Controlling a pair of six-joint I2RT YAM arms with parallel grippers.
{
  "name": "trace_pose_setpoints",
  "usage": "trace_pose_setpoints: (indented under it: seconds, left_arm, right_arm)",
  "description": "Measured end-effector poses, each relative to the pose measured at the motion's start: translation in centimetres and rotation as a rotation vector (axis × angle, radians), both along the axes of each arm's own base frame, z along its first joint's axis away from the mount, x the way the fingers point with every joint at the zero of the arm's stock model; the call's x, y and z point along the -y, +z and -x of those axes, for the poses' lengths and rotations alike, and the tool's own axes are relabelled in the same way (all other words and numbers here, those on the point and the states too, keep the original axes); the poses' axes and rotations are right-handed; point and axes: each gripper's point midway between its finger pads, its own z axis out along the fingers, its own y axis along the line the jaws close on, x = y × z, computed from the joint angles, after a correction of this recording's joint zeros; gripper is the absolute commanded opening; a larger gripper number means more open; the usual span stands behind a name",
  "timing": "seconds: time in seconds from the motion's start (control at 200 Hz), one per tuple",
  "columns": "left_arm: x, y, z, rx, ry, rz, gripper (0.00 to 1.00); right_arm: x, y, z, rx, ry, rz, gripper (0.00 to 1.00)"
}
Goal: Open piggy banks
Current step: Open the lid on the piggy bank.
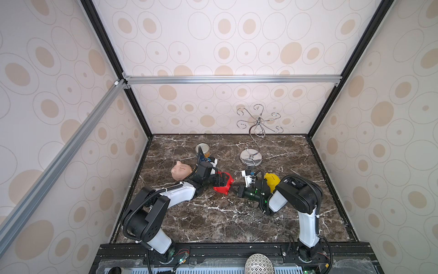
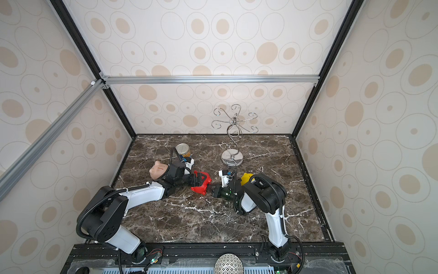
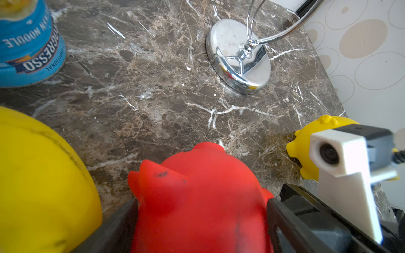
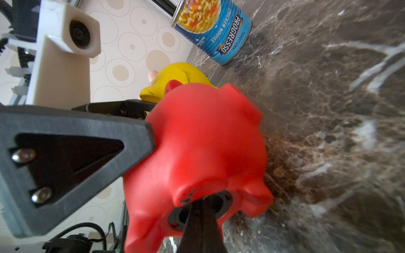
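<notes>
My left gripper (image 1: 224, 181) (image 3: 199, 219) is closing on the red piggy bank (image 1: 221, 189) (image 2: 201, 187) (image 3: 197, 197), one finger on each flank, holding it on its side at mid-table. In the right wrist view its belly faces the camera with the black plug (image 4: 222, 203) in it. My right gripper (image 1: 234, 188) (image 4: 200, 203) is shut, its tips pinched on the plug's middle. A yellow piggy bank (image 3: 43, 175) (image 4: 179, 74) lies close to the left of the red one. A second yellow one (image 1: 272, 180) (image 3: 304, 142) sits behind my right wrist. The pink one (image 1: 181, 170) (image 2: 157, 170) stands left of my left wrist.
A blue-labelled soup can (image 1: 203, 150) (image 3: 28, 43) stands at the back left. A chrome hook stand (image 1: 251, 159) (image 3: 238, 57) rises at the back centre. Patterned walls close in three sides of the marble table (image 1: 213, 220).
</notes>
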Motion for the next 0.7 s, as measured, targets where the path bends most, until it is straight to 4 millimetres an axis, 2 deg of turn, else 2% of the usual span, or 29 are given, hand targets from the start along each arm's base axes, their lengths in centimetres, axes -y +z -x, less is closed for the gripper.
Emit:
trace_pose_setpoints:
  seconds: [0.39, 0.7]
  left_arm:
    - [0.62, 0.12, -0.38, 0.000, -0.016, 0.015, 0.86]
    - [0.79, -0.02, -0.72, 0.000, -0.017, 0.011, 0.86]
  right_arm:
    - [0.02, 0.41, 0.91, 0.330, -0.019, 0.349, 0.00]
    - [-0.25, 0.27, 0.94, 0.514, -0.040, 0.506, 0.00]
